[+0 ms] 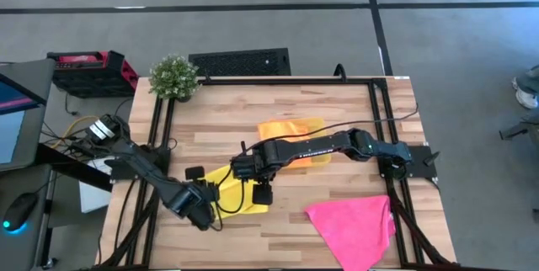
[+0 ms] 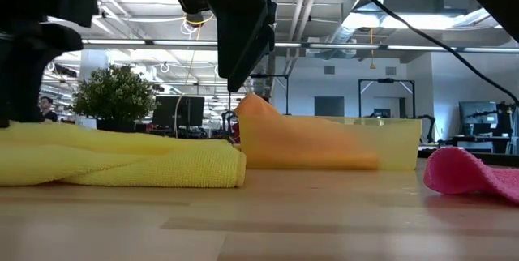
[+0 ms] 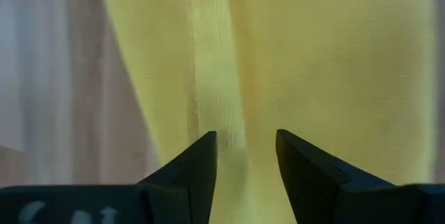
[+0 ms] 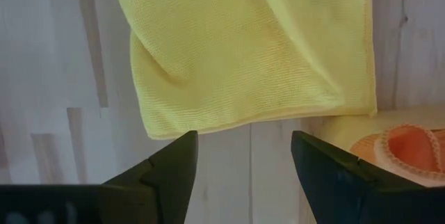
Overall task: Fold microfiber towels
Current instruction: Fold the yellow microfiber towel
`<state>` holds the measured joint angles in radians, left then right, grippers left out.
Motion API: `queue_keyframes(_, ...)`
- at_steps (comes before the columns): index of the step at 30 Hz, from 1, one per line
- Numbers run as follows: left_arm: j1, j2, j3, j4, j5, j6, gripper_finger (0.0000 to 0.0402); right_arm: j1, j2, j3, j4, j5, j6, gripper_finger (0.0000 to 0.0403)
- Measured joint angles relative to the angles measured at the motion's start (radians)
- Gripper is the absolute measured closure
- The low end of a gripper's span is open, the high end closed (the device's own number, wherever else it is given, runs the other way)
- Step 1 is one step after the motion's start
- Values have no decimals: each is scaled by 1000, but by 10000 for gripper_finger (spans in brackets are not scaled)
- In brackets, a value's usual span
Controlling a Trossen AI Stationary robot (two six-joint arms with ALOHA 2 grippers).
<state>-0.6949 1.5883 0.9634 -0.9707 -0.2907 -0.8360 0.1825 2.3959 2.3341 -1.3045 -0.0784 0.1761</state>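
The bright yellow microfiber towel (image 1: 232,188) lay on the pale wooden worktop (image 1: 337,103), bunched into a loose double layer rather than a neat fold, so its folding looked only partly done. From above its long axis ran diagonally, from the left arm's end up toward the middle of the worktop; the low view showed it as a thick, soft roll with one blunt end near the tray.

An orange microfiber cloth (image 1: 286,130) was heaped in the translucent yellow rectangular tray (image 1: 316,157) further back and did not look folded. The hot pink microfiber towel (image 1: 354,220) sprawled crumpled near the front right edge, untouched. Most of the work appeared to remain.

The left claw (image 3: 247,147) hovered directly over the yellow towel with its fingers apart and nothing between them. The right claw (image 4: 243,156) hung beyond the towel's hemmed edge, fingers spread wide and empty over bare wood, with the tray's corner just beside it.
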Motion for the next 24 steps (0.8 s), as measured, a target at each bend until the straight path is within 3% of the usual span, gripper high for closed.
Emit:
queue_keyframes(7, 59, 0, 0, -67, -82, 30, 260, 0, 0, 0, 0, 0, 0, 148)
queue_keyframes(12, 62, -27, 19, -89, -47, 28, 260, 1, -7, 0, -10, 0, -8, 148)
queue_keyframes(17, -45, -105, 59, -67, 0, -52, 260, 18, -69, 0, -32, 5, -9, 148)
queue_keyframes(24, -269, -114, 60, 145, -16, -240, 260, 72, -143, 0, 16, 64, -50, 148)
